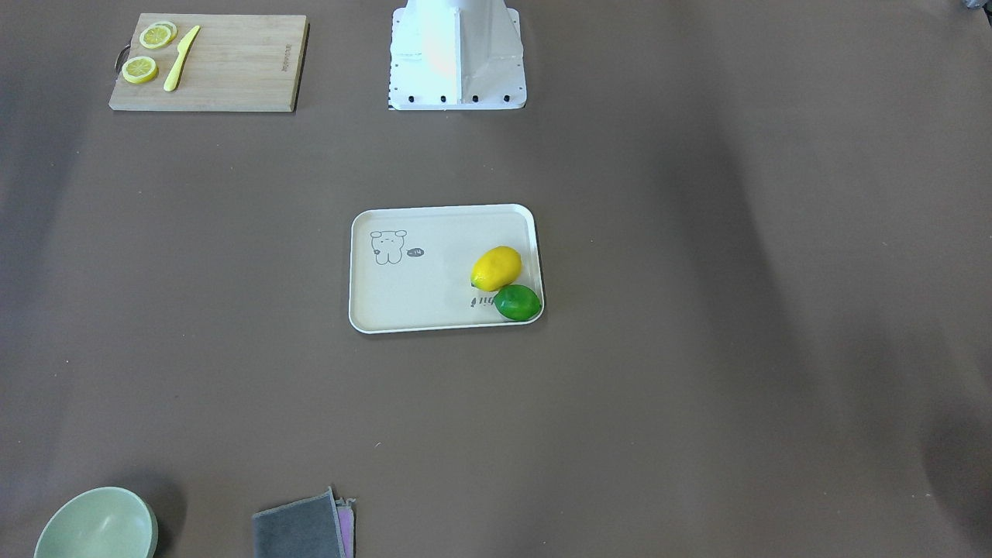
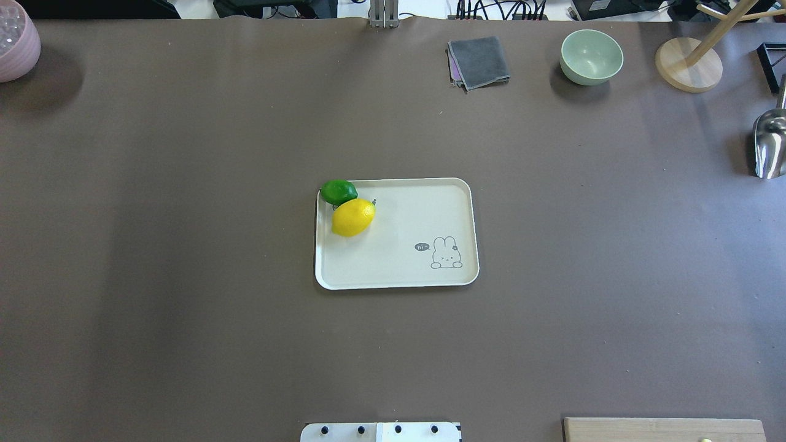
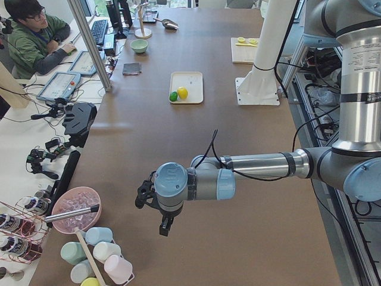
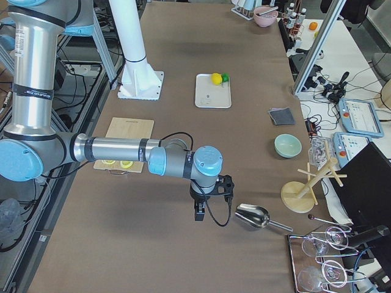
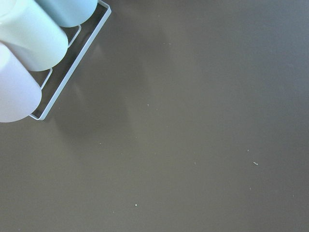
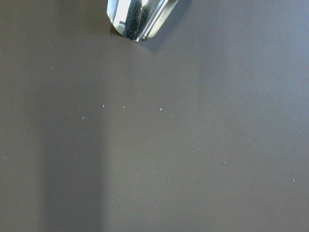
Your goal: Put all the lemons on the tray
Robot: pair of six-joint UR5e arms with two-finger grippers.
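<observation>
Desk: a wide desk (image 2: 184, 307) under a plain brown mat.
Tray: the cream tray (image 2: 399, 273) lies flat in the middle of the desk, with a small animal drawing in its near-right corner (seen from the robot's side).
Yellow lemon: the yellow lemon (image 2: 353, 217) lies on the tray floor near the left rim.
Green lemon: the green lemon (image 2: 338, 191) sits in the tray's far-left corner, against the rim and touching the yellow lemon.
Left gripper: the left gripper (image 3: 164, 229) hangs above bare mat at the desk's left end, near a rack of pastel cups (image 5: 29, 43) and well apart from the tray; I cannot tell how its jaws stand.
Right gripper: the right gripper (image 4: 198, 215) hangs at the right end, just beside a metal scoop (image 4: 253, 215); its jaws cannot be judged either.
Others: a wooden cutting board (image 1: 232, 66) at the near right holds two lemon slices (image 1: 140, 70) and a yellow knife (image 1: 181, 58); a green bowl (image 2: 591, 56) and a grey cloth (image 2: 479, 61) sit along the far edge.
</observation>
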